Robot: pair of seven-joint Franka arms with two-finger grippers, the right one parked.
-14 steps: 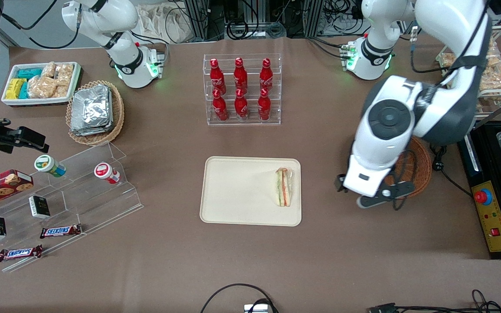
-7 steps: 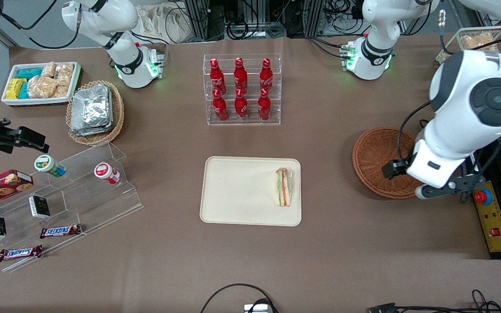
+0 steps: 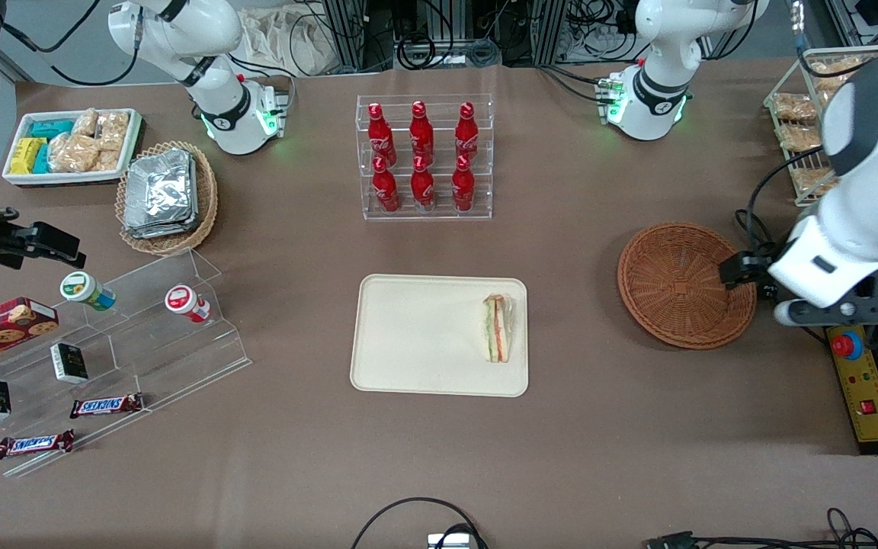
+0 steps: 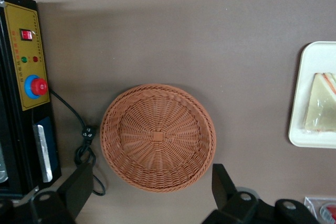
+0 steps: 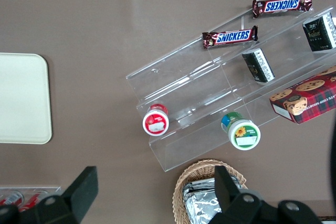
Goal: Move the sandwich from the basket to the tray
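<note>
Sandwich is on the tray, claw hanging empty up over the basket

The worktop is brown all over, and the working arm bends in from its own end of it, wrist pointing straight down so the claw hangs high with its two fingers spread wide and nothing between them. Right below the claw sits the round reddish wicker basket, with nothing in it; the wrist view looks straight into its woven bottom, where the front view has the arm covering its edge. Well apart from the claw, toward the parked arm's end, is the cream tray. The sandwich stands upright on it, at the tray edge nearest the claw. The wrist view only catches a corner of each.
</note>
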